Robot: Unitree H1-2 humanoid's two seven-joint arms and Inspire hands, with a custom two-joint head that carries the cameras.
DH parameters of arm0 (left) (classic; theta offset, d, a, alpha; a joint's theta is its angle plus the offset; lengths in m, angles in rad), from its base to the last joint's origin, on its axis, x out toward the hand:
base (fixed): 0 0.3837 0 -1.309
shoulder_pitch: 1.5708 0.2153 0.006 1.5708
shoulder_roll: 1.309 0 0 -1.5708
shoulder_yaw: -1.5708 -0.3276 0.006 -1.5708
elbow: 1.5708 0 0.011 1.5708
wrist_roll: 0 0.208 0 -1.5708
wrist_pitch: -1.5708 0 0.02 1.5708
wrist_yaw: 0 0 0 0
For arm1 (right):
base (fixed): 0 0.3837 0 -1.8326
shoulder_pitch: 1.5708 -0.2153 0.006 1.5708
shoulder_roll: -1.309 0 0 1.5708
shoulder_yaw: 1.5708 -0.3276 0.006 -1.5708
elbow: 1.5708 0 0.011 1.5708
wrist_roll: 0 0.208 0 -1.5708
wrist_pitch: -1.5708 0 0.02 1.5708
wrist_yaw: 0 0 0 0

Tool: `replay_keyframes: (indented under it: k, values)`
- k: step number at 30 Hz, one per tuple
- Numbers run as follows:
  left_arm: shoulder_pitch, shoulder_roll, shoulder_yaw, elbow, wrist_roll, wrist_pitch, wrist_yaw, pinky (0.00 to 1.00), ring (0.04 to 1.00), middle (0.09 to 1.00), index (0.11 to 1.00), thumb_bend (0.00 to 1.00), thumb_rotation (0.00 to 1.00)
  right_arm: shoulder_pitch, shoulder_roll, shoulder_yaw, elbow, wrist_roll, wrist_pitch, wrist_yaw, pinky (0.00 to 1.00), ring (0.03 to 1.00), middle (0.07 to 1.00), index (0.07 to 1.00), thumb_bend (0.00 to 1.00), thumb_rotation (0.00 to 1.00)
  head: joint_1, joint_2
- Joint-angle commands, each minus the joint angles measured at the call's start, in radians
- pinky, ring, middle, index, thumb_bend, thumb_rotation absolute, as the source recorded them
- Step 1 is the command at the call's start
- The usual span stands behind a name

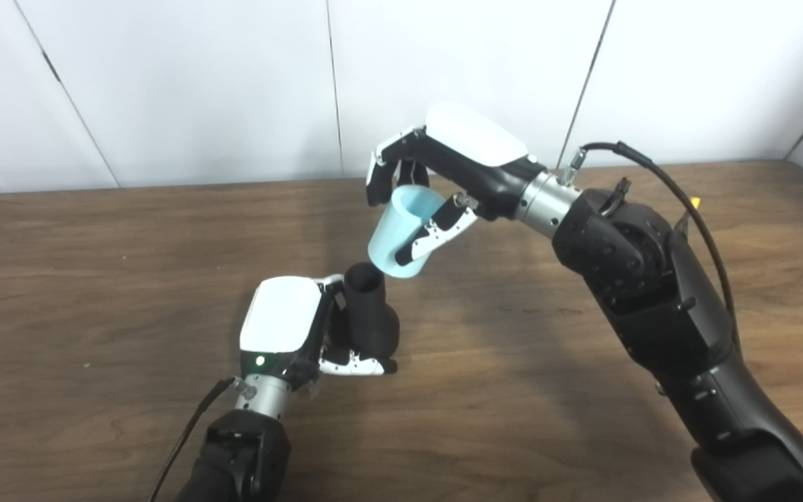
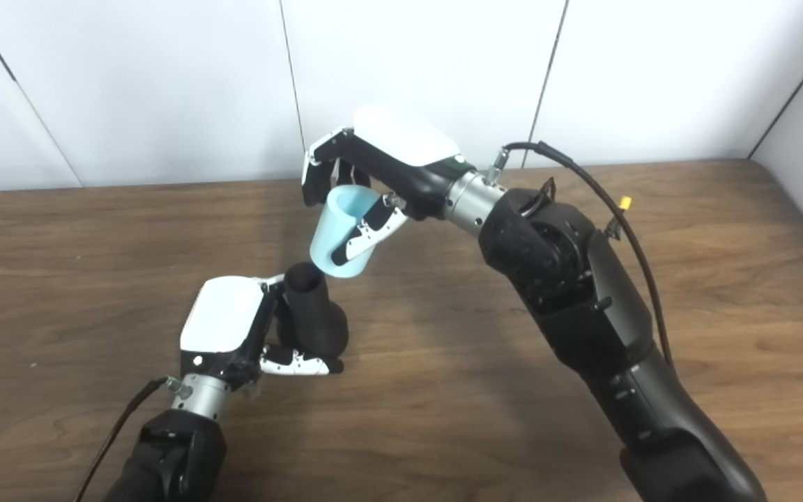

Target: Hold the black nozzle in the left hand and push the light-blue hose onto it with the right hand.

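Black nozzle (image 1: 368, 314) standing upright just above the table (image 1: 95, 279), open mouth upward, clamped in the left hand (image 1: 290, 328). Light-blue hose (image 1: 403, 233) tilted just above and to the right, lower rim almost at the nozzle's mouth, pinched in the right hand (image 1: 443, 174) between fingers and thumb. Both pieces picked up and nearly aligned; not yet mated. Left to do: centring the hose and pushing down. Nothing visible inside either tube.

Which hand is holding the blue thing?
The right hand holds the light-blue hose, up in the air. The left hand grips the black nozzle instead.
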Motion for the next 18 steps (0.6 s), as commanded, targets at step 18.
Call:
replay_keyframes:
  k: [18]
  values:
    - [0.012, -0.007, -0.02, -0.008, -0.001, -0.002, -0.049, 0.51, 0.533, 0.444, 0.494, 0.53, 0.0, -0.066, 0.004, -0.001, -0.078, 0.006, 0.003, 0.014, 0.35, 0.401, 0.52, 0.484, 0.5, 0.0, 0.0, 0.009]
